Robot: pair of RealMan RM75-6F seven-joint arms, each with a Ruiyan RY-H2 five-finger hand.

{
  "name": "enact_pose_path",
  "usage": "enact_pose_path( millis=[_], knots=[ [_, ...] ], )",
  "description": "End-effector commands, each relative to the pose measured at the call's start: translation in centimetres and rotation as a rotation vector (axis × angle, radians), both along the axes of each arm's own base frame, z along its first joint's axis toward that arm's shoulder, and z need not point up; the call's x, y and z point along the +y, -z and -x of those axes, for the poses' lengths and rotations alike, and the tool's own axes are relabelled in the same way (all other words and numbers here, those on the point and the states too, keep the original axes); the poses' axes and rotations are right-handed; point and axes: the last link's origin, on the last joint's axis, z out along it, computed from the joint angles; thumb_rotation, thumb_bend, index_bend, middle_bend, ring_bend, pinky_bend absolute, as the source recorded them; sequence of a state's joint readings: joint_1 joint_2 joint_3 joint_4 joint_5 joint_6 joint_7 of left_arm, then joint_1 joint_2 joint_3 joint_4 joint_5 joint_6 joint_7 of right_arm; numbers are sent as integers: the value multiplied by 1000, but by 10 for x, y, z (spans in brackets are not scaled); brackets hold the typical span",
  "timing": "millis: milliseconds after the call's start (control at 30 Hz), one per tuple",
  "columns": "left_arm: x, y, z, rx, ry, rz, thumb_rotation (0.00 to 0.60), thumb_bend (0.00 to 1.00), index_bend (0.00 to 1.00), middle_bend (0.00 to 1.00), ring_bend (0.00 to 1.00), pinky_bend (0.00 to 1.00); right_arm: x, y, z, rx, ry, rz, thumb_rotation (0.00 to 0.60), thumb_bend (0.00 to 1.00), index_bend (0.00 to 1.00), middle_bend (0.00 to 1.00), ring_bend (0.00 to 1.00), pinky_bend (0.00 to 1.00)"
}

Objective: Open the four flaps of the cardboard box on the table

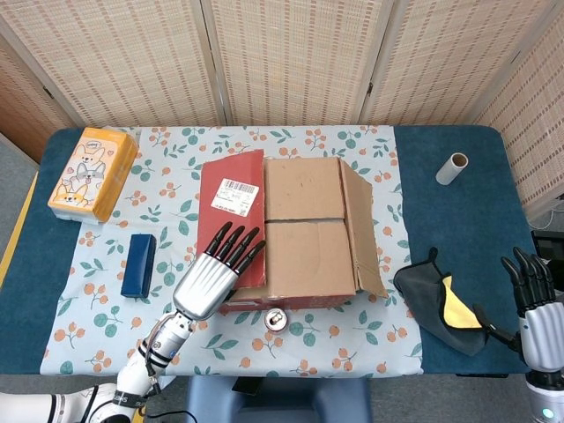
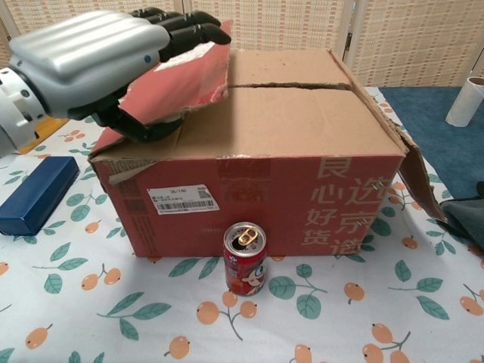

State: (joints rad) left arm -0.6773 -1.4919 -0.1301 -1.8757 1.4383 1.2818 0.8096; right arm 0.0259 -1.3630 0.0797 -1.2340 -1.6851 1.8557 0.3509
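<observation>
Cardboard box [image 1: 304,233], red flap [image 2: 178,79] half-raised

So the head view is looking almost straight down from high up, taking in pretty much the whole surface [image 1: 458,176] out to the woven screens at the far edge. The chest view is sitting way lower and much closer, facing forward across the near edge, so it's seeing the front face of the cardboard box [image 2: 257,189] at a slant from above. Both views are sharing the box [image 1: 300,238], the red can [image 1: 276,320] [image 2: 245,259] just in front of it, the blue case [image 1: 138,264] [image 2: 34,198] on the left and the left hand [image 1: 211,273] [image 2: 98,57].
</observation>
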Motion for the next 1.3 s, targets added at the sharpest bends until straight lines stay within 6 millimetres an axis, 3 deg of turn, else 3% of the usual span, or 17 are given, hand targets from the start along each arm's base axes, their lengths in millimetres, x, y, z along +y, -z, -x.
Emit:
enact_pose_path(
  millis=[33, 567, 1300],
  knots=[
    [-1, -3, 2, -11, 4, -25, 600, 469, 0, 0, 0, 0, 0, 0, 0, 1, 1, -1, 600, 341, 0, 0, 0, 0],
    [-18, -41, 6, -9, 0, -200, 600, 469, 0, 0, 0, 0, 1, 2, -1, 3, 1, -2, 600, 341, 0, 0, 0, 0],
    [-21, -70, 21, -10, -28, -300, 600, 470, 0, 0, 0, 0, 2, 4, -2, 6, 2, -4, 600, 341, 0, 0, 0, 0]
  ],
)
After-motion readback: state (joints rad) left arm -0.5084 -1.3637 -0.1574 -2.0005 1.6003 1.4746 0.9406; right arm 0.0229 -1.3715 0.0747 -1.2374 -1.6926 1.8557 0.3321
